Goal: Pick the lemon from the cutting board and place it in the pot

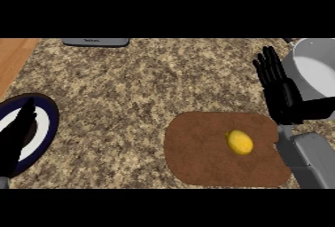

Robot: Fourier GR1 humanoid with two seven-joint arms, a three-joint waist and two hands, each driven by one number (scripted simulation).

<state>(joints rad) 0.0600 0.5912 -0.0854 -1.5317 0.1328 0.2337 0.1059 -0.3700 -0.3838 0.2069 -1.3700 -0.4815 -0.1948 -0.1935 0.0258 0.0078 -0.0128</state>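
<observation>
Mostly speckled granite counter (144,88), wood strip (14,55) left, brown cutting board (203,155)

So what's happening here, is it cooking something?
Nothing is being held yet. A lemon lies on a brown cutting board on the speckled counter. The robot's right hand is open, fingers straight, just beyond the board's right corner and beside a grey pot at the right edge. Its left hand rests open at the left edge, over a dark-rimmed plate. The lemon is meant for the pot, but no hand touches it.
</observation>
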